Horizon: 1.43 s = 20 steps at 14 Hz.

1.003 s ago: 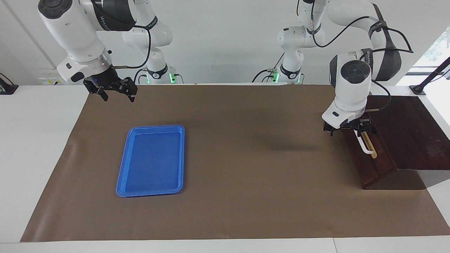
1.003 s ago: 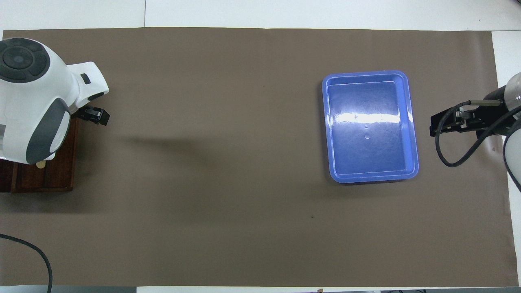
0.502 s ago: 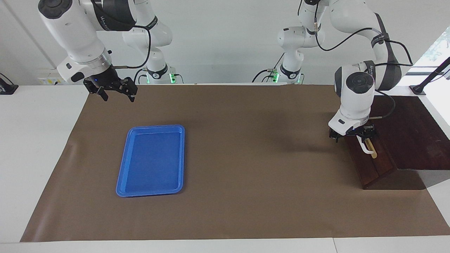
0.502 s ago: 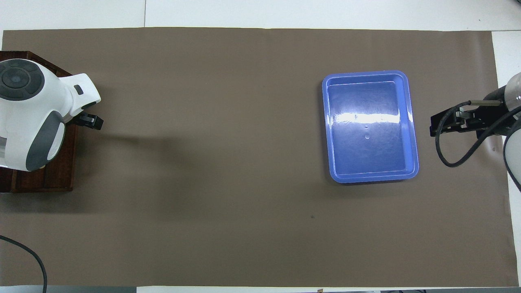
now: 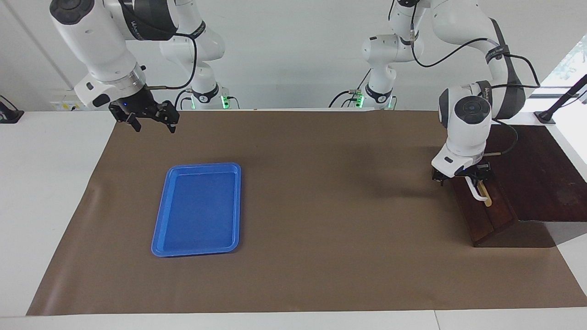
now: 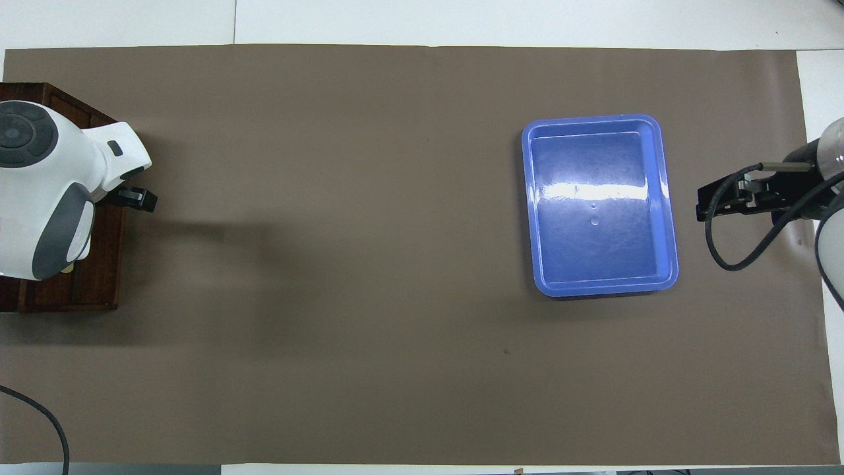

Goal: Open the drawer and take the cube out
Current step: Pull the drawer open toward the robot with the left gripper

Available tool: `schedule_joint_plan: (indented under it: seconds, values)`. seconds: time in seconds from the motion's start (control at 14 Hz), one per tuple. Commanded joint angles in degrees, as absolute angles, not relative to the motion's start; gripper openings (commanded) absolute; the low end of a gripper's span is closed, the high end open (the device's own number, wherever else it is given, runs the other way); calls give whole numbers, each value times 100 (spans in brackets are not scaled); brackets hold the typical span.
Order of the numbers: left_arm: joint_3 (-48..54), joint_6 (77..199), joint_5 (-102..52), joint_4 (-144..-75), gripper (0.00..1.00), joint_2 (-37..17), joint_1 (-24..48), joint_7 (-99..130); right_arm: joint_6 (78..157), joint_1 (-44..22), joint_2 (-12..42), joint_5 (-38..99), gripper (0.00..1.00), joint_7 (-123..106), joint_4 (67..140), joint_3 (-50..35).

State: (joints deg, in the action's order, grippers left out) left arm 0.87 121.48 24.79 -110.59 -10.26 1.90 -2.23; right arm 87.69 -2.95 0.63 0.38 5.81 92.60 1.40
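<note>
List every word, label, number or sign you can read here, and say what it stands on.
White lettering on the right arm's dark band: too blurred to read.
White lettering on the left arm's dark band: too blurred to read.
Blue tray, drawer: no text.

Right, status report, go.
Left gripper open at the drawer handle. Right gripper open, waiting raised near the blue tray. Drawer shut, cube unseen. Nothing in the way.

Left arm hides most of the drawer [image 6: 99, 277] overhead
</note>
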Motion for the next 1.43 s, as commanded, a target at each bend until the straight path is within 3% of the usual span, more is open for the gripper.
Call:
schedule_joint_plan:
  seconds: [0.0,1.0,1.36]
  values:
    - [35,12428,2593,-11382,100,-861,202,-167,8745,-237,-35,9,100,483,9360,114]
    - [649,12525,2014,-11259,100,-1046,448,2047,8649,-220,-96,-52,100,484,9352,114]
    - [1106,12410,1925,-11171,100,-1072,457,2759,9105,105,-70,-44,100,405,9369,123]
